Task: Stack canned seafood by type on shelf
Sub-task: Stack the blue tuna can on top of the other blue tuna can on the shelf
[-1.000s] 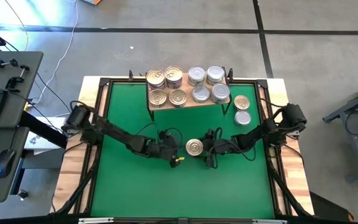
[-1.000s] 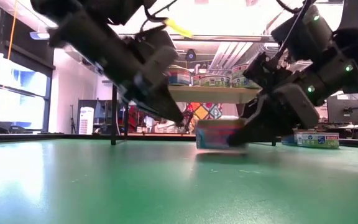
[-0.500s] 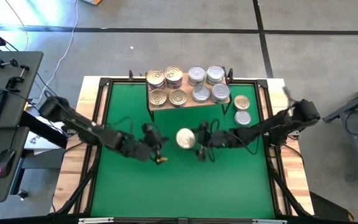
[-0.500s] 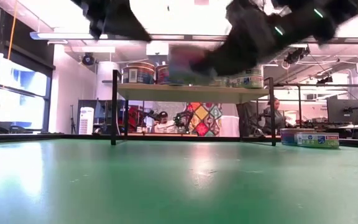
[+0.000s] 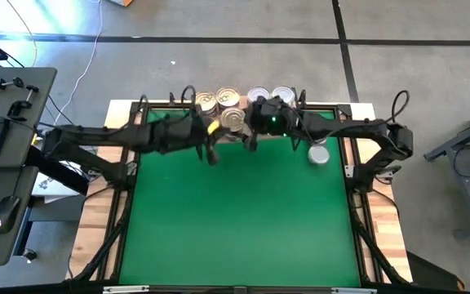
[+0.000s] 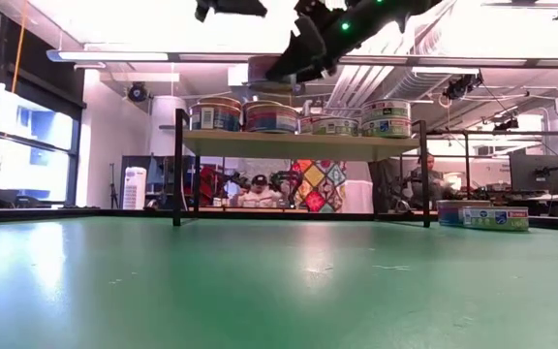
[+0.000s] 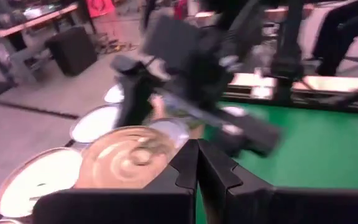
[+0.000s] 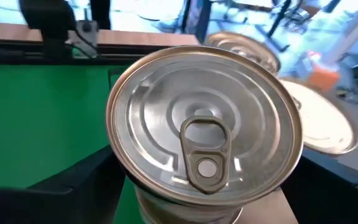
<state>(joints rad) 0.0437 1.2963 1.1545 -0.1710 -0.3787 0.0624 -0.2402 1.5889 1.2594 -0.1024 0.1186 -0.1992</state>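
One tin (image 8: 204, 143) with a gold-toned lid and a pull ring is now in the air above the shelf (image 6: 298, 145). A second ago it stood on the green desk (image 5: 235, 220) between the two arms, so it has been lifted and carried to the back. The right end effector (image 5: 258, 118) holds it: the fingers are spread wide and pinch the tin by its sides, and the lid stays level. In the low view the tin hangs higher than the tins that already stand on the board, near the left part of the shelf, where the other gold-lidded tins (image 5: 218, 100) are. The silver-lidded tins (image 5: 269, 97) stand on the right part.

The left end effector (image 5: 211, 153) has also moved from the middle of the desk toward the shelf. It is now above the left front part of the board, its fingers pressed together and holding nothing.

For the task, I judge that the pick-up is done and the placing is the step in hand: the tin must come down flat onto one of the gold tins. One silver tin (image 5: 318, 153) waits on the desk to the right of the shelf. Whether a second tin is next to it I cannot tell, because the right arm covers that place.
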